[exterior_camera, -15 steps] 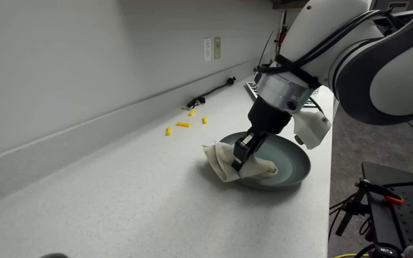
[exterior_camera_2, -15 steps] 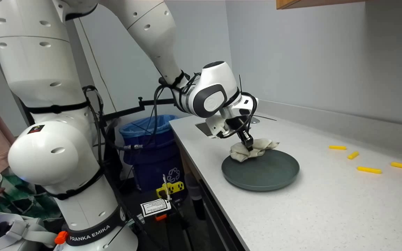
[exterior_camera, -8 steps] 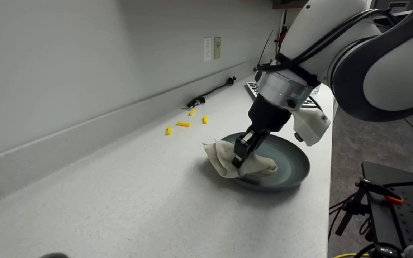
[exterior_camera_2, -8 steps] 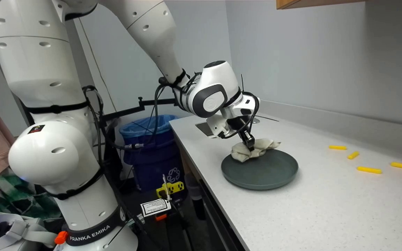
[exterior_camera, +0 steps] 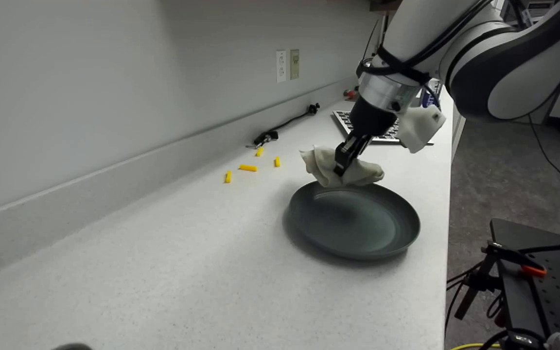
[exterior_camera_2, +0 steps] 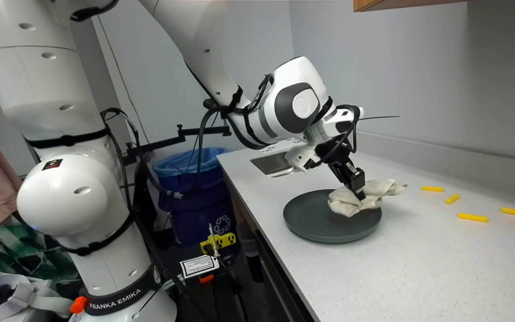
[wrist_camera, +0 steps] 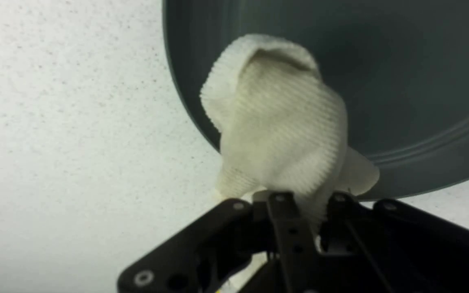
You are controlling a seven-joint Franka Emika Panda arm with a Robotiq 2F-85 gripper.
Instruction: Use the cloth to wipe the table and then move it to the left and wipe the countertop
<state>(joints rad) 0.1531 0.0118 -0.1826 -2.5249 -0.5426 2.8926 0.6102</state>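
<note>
My gripper [exterior_camera: 341, 171] is shut on the folded cream cloth [exterior_camera: 321, 166]. In an exterior view the gripper [exterior_camera_2: 360, 196] points down and the cloth [exterior_camera_2: 346, 203] bulges out on both sides of its fingers. The cloth appears held above the dark green plate [exterior_camera: 362, 228], by its edge. In the wrist view the cloth [wrist_camera: 283, 130] hangs from between the fingertips of my gripper [wrist_camera: 310, 205] and overlaps the rim of the plate [wrist_camera: 413, 81]. The plate lies on the white speckled countertop [exterior_camera: 187, 272]. The pinched part of the cloth is hidden between the fingers.
Several yellow sticks [exterior_camera: 248, 168] lie between the plate and the back wall. A black clamp with a cable [exterior_camera: 266, 137] is by the backsplash. A keyboard-like white board [exterior_camera: 343, 121] lies beyond the plate. A metal basin [exterior_camera_2: 275, 164] is near the counter's far edge.
My gripper has lifted the cloth off the plate area it covered and carried it towards the yellow sticks' side. The plate has stayed nearly in place.
</note>
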